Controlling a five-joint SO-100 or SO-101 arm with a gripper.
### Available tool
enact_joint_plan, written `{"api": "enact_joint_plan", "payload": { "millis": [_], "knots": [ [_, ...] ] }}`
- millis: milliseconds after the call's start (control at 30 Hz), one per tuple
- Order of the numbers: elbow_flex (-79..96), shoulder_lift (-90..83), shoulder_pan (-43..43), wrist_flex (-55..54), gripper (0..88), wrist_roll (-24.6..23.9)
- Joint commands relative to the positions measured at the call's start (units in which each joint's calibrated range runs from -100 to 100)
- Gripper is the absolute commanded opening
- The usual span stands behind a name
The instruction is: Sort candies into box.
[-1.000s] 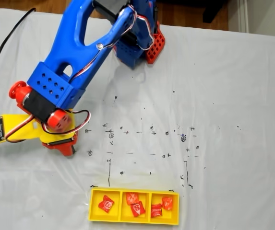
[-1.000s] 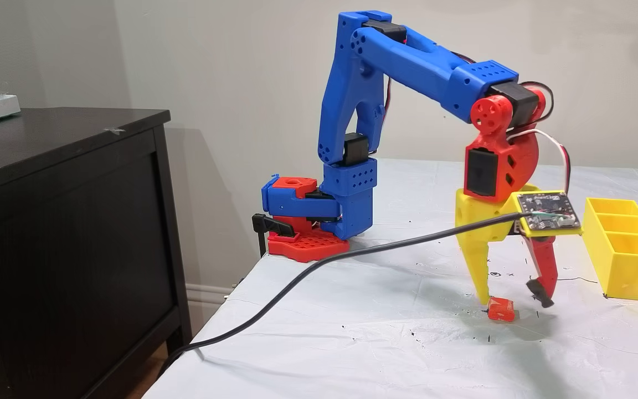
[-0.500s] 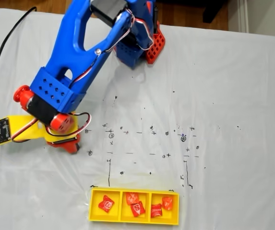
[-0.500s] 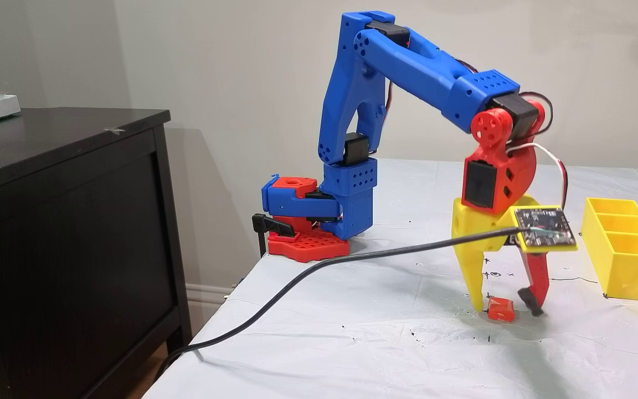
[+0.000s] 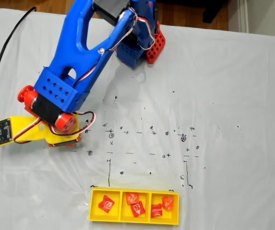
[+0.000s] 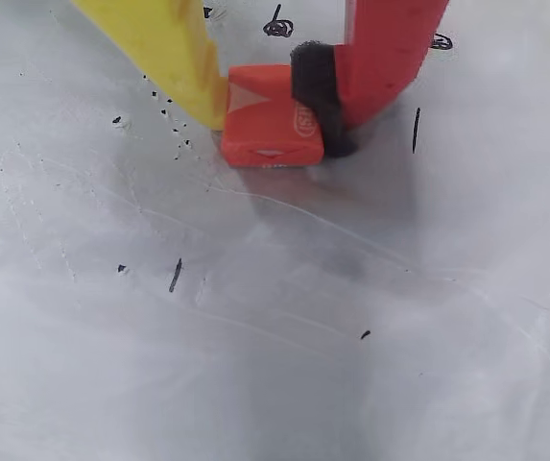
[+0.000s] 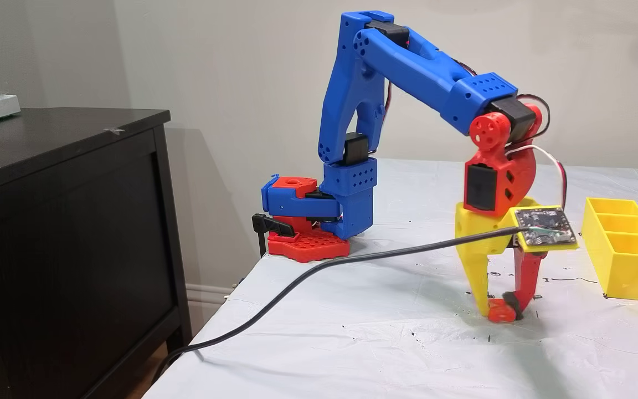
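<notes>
We see the gripper low over the white sheet. To its lower right, well apart, lies the box. Five candies rest inside it.

Blue perforated arm, red joints and base, yellow-and-red hand, black cable

Plain beige wall is standing behind; dark wooden cabinet is sitting at left; white cloth is covering the table; wood floor is showing at far edge.
</notes>
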Motion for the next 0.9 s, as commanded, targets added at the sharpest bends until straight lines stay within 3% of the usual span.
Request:
{"api": "enact_joint_plan", "payload": {
  "millis": [0, 300, 633, 867],
  "knots": [
    [-0.04, -2.60, -0.18, -1.09, 4.0, -0.29],
    [0.96, -17.53, -4.98, -2.40, 1.0, -3.42],
    [-9.33, -21.60, -18.21, -4.21, 0.2, -15.14],
    [-11.70, -18.63, -21.47, -10.10, 0.2, -19.29]
  ]
}}
